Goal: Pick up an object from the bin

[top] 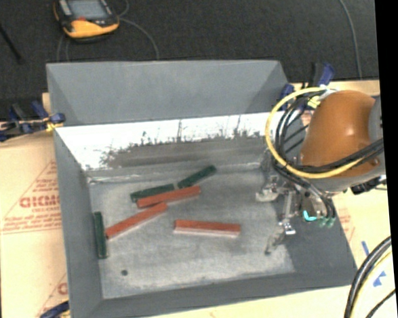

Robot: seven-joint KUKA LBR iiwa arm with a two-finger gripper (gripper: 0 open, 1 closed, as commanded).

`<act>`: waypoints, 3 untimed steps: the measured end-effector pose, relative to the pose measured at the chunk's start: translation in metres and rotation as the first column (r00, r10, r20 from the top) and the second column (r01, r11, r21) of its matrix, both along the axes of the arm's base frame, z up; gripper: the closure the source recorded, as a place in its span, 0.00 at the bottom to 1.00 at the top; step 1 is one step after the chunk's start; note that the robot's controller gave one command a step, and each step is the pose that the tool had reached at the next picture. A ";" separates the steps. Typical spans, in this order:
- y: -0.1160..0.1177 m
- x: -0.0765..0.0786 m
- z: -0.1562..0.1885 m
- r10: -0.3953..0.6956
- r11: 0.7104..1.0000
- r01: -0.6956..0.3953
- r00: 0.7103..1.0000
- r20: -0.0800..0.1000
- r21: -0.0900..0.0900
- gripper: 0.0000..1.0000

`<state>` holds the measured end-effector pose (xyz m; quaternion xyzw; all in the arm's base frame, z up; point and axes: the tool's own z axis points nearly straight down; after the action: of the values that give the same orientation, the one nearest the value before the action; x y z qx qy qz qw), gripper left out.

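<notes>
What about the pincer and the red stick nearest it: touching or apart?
Apart. The camera view shows bare bin floor between the pincer and the red stick.

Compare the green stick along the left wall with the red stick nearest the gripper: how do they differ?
The green stick is dark green; the red stick is orange-red. The green stick runs up and down the view against the left wall; the red stick lies nearly crosswise on the open floor. Both are slim straight bars lying flat.
</notes>
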<state>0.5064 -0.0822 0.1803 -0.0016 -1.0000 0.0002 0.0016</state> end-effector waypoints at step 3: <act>0.028 0.028 -0.101 0.010 1.000 -0.010 1.000 0.006 -0.002 1.00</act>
<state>0.5342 -0.0544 0.0796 0.0032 -1.0000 0.0010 -0.0015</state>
